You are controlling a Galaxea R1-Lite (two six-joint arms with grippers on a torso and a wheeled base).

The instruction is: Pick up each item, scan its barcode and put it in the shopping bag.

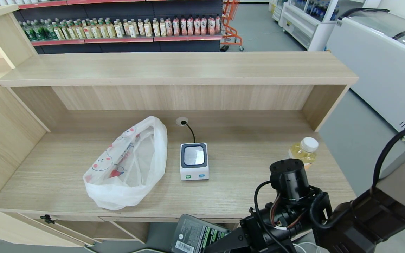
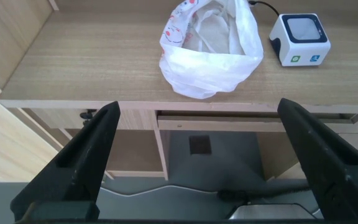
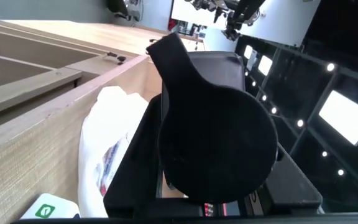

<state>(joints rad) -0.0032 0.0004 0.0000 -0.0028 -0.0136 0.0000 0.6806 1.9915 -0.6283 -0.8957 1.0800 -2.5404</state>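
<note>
Shop shelves of bottled drinks line the top of the head view, behind a pale wooden worktop [image 1: 251, 175]. At the lower middle of that frame the right hand [image 1: 220, 242] is clenched on a dark flat packet with a green label and a white barcode sticker [image 1: 193, 233], held off the worktop's near edge. Above it, at frame centre, sits the white box-shaped scanner with a dark glass window [image 1: 194, 161]. Left of that lies the white plastic shopping bag with a cartoon print [image 1: 128, 165], its mouth slumped open. A clear bottle of yellow liquid with a white cap [image 1: 305, 151] stands at the right. The left hand [image 2: 199, 109] is spread, grasping nothing, back from the worktop's near edge. Scanning seems the step in hand: the packet must next go over the window, barcode turned down to the glass.
</note>
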